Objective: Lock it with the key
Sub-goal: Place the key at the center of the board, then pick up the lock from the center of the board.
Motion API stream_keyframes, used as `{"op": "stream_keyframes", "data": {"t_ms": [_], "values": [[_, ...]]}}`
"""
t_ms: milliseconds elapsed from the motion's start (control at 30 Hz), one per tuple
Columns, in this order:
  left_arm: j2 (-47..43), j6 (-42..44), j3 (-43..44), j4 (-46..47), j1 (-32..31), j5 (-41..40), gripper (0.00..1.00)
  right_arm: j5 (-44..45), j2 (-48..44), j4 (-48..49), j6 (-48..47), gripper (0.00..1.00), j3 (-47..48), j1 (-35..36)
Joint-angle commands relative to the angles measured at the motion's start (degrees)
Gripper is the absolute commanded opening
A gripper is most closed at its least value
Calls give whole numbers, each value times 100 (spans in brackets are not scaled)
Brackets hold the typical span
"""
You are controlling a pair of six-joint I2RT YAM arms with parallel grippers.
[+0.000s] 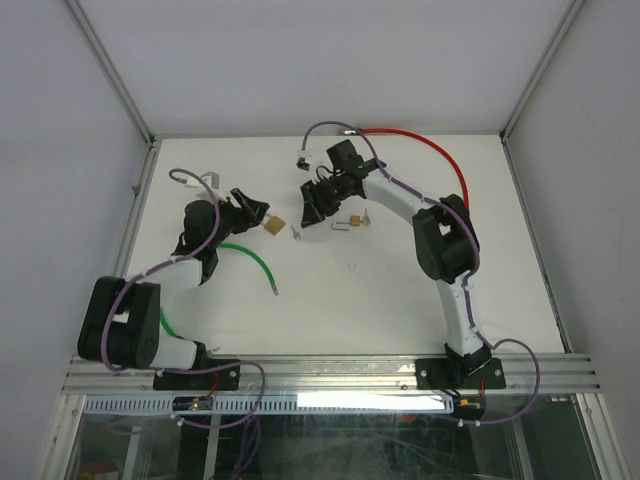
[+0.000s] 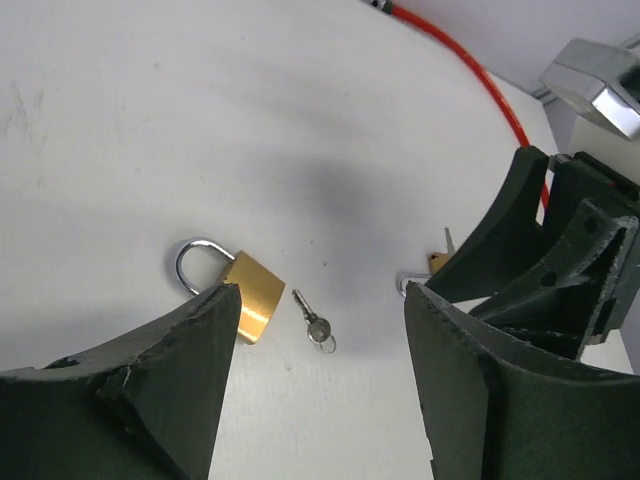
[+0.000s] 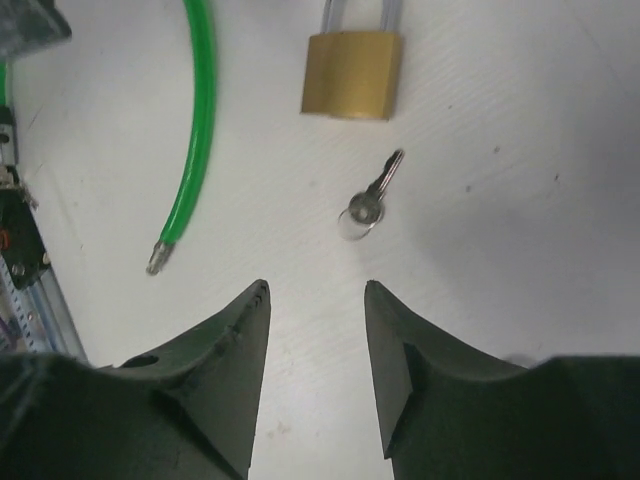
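Note:
A brass padlock (image 1: 274,226) with a steel shackle lies on the white table, and a small silver key (image 1: 295,233) lies just right of it. My left gripper (image 1: 256,211) is open and empty, just left of the padlock. In the left wrist view the padlock (image 2: 250,295) sits by the left finger and the key (image 2: 312,322) lies between the open fingers (image 2: 322,300). My right gripper (image 1: 312,210) is open and empty, just right of the key. In the right wrist view the key (image 3: 372,195) and padlock (image 3: 352,72) lie ahead of its fingertips (image 3: 317,290).
A second small padlock (image 1: 352,221) lies right of the right gripper, partly hidden in the left wrist view (image 2: 438,262). A green cable (image 1: 255,262) curves on the table near the left arm. A red cable (image 1: 430,150) arcs at the back right.

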Motion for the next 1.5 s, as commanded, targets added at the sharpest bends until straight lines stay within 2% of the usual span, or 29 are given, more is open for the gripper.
{"op": "stream_keyframes", "data": {"t_ms": [0,133,300,367,467,533,633,767,867,1100,1233,1467], "values": [[-1123,591,-312,-129,41,-126,67,-70,-1875,-563,-1189,46,-589,-25],[-1814,421,-769,159,53,60,76,-74,-3272,-785,-1923,47,-1610,-23],[-2554,-89,-1531,801,55,214,98,254,-4752,-803,-2398,51,-2728,-85],[-2831,-320,-1783,965,56,328,99,141,-5280,-689,-2509,52,-3184,-223],[-3123,-680,-2116,1265,54,704,99,-967,-6005,-339,-2605,52,-3983,-993],[-3242,-926,-2241,1351,61,903,99,-1863,-6543,334,-2223,53,-4559,-1667],[-3378,-1205,-2332,1264,58,1078,99,-2187,-7011,819,-2033,53,-4998,-2082],[-3488,-1328,-2249,812,44,1124,99,-2379,-7019,684,-2092,54,-5030,-2174],[-3614,-1068,-1991,18,-119,881,99,-2301,-6928,674,-2152,53,-5085,-2176],[-3868,-176,-1436,-1363,-1550,-1053,99,-2043,-6826,622,-2248,54,-5102,-2184],[-3622,-13,-1254,-1457,-1875,-1259,99,-1996,-6810,621,-2271,54,-5115,-2224],[-3436,-118,-1515,-609,-1881,-607,99,-1899,-6732,668,-2261,55,-5149,-2319]]}}
